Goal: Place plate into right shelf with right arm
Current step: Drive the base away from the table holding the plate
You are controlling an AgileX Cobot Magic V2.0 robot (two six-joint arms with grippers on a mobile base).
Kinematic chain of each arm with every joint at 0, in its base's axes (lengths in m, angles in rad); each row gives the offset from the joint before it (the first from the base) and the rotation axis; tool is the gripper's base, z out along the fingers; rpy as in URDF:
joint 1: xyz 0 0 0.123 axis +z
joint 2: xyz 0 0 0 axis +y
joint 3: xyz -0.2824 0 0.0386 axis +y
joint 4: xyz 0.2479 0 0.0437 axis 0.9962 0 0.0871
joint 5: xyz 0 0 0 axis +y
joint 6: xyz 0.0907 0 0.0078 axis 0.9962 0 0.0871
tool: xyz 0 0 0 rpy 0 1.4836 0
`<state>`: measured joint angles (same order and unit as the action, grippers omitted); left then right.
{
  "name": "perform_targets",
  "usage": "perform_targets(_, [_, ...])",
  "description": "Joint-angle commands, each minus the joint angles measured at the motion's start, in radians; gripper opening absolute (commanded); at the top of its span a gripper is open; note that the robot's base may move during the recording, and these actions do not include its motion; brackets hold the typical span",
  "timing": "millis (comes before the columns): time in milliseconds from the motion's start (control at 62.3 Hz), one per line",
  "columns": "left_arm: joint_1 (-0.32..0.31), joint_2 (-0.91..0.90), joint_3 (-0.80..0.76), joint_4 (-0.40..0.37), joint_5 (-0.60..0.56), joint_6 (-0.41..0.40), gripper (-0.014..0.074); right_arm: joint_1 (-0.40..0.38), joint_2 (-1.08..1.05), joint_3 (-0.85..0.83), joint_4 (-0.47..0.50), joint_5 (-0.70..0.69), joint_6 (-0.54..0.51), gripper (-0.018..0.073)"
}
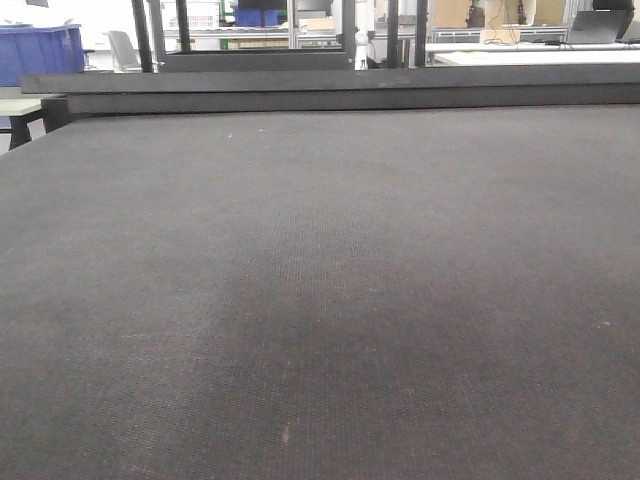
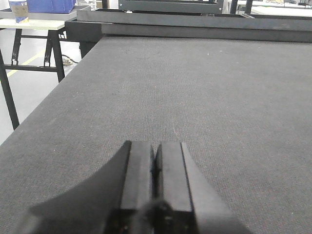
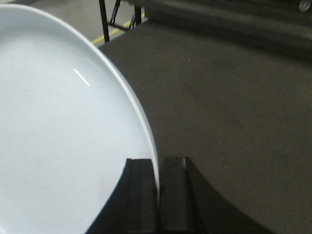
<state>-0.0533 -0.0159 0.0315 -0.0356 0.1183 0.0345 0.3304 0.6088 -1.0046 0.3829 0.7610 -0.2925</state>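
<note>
Right tool [image 3: 158,165] pinches the plate [image 3: 63,136] by its rim, visible only from its wrist view; left tool [image 2: 155,148] closed, empty.

You won't find any text, label, brand, number or sign that can be read in any of the three views. In the left wrist view, the small tub [image 2: 18,9] on the side counter [image 2: 36,23] at the top left carries a bluish printed band, but it is too small and blurred for you to make out
</note>
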Motion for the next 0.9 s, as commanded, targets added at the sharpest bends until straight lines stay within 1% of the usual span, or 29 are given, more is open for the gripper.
perform_targets(0, [0.001,-0.006,0.010,-0.006,-0.086,-0.003,-0.0047,-0.005,-0.078,-0.008,-0.004,-0.120,0.011,0.0057])
perform_targets(128, [0.001,-0.006,0.010,-0.006,-0.086,-0.003,-0.0047,-0.005,-0.200,0.032,-0.036,-0.177,0.010,0.0057])
perform_targets(289, [0.001,-0.006,0.010,-0.006,-0.086,-0.003,-0.0047,-0.005,-0.333,0.115,-0.111,-0.325,0.010,0.0057])
perform_targets(401, [0.001,-0.006,0.010,-0.006,-0.086,-0.003,-0.0047,-0.005,-0.385,0.188,-0.155,-0.434,0.010,0.0057])
perform_targets(498, [0.001,-0.006,0.010,-0.006,-0.086,-0.003,-0.0047,-0.005,-0.398,0.258,-0.169,-0.562,0.010,0.0057])
perform_targets(610, [0.001,-0.006,0.010,-0.006,-0.086,-0.003,-0.0047,-0.005,-0.397,0.344,-0.170,-0.772,0.005,0.0057])
perform_targets(738, [0.001,-0.006,0.010,-0.006,-0.086,-0.003,-0.0047,-0.005,-0.397,0.436,-0.170,-0.967,-0.020,0.0057])
perform_targets(819, [0.001,-0.006,0.010,-0.006,-0.086,-0.003,-0.0047,-0.005,-0.397,0.488,-0.170,-1.042,-0.020,0.0057])
perform_targets(883, [0.001,-0.006,0.010,-0.006,-0.086,-0.003,-0.0047,-0.005,-0.397,0.508,-0.170,-1.063,-0.020,0.0057])
